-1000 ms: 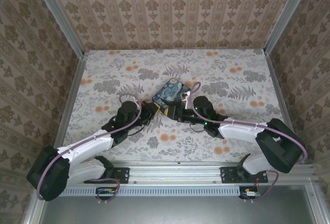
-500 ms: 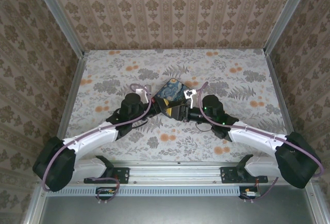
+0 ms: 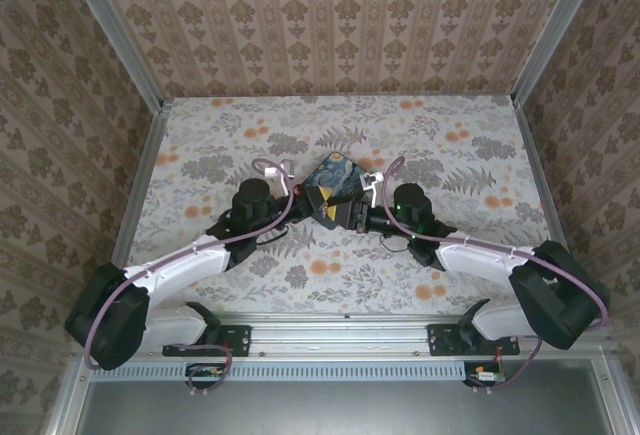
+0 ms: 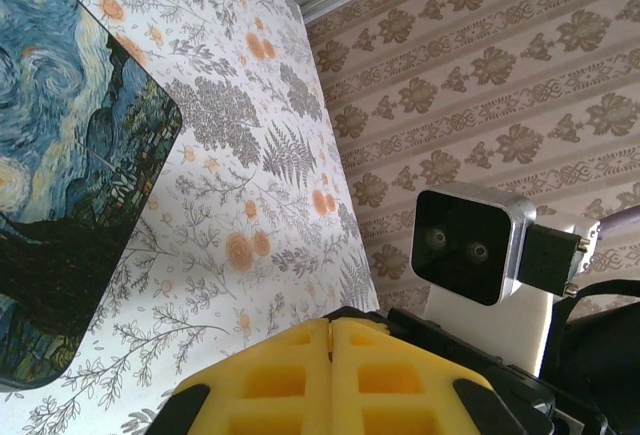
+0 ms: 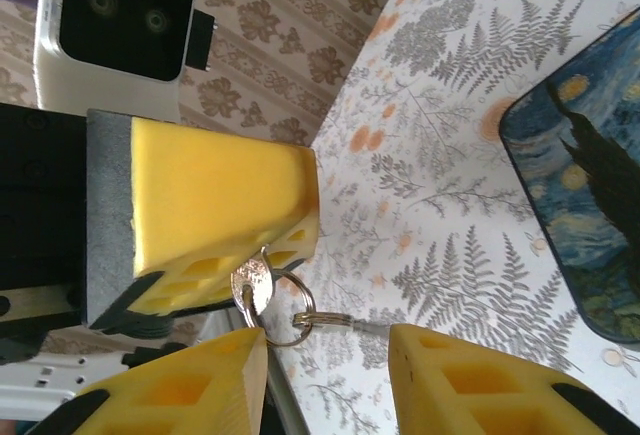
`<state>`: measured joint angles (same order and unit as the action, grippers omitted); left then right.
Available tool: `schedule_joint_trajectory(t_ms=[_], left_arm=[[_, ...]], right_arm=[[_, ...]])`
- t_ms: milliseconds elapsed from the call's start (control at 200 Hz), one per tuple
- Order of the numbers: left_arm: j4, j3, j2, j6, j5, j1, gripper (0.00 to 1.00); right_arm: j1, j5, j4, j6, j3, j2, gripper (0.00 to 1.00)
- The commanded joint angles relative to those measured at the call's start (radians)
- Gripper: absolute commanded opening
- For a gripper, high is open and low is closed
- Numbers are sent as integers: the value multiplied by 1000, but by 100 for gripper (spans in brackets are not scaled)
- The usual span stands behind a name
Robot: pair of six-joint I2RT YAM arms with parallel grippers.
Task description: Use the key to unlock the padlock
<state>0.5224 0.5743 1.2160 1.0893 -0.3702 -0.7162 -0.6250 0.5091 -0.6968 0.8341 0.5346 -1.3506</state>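
Note:
My left gripper is shut, and the silver head of a key sticks out from between its yellow fingers. From that key hangs a split ring carrying a second key that points sideways. My right gripper faces the left one tip to tip and stands open, with the ring and second key in the gap between its pads. In the left wrist view the left gripper has its pads pressed together. The padlock is out of view.
A mat with a blue starry-night print lies on the floral tabletop just behind the two grippers. Patterned walls close in the back and both sides. The right wrist's camera sits close to the left fingers.
Both grippers have shifted slightly back toward the mat and stayed tip to tip. The right arm's elbow swung out and toward the front. The left gripper stayed shut.

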Motion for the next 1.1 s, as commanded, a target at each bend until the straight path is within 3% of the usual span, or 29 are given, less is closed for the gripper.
schedule_joint_trajectory(t_ms=[0, 310, 735, 930, 1095], left_arm=[[40, 30, -6, 18, -29, 1, 0], [59, 21, -7, 38, -29, 12, 0], [103, 4, -12, 76, -34, 11, 0], [132, -11, -12, 99, -32, 13, 0], [172, -20, -3, 125, -35, 11, 0]], right_arm=[[2, 29, -123, 51, 7, -21, 38], [5, 39, -123, 92, 19, -29, 35], [5, 33, -270, 178, 30, -125, 26], [5, 15, -303, 207, 28, -132, 27], [7, -21, -343, 230, 17, -133, 17]])
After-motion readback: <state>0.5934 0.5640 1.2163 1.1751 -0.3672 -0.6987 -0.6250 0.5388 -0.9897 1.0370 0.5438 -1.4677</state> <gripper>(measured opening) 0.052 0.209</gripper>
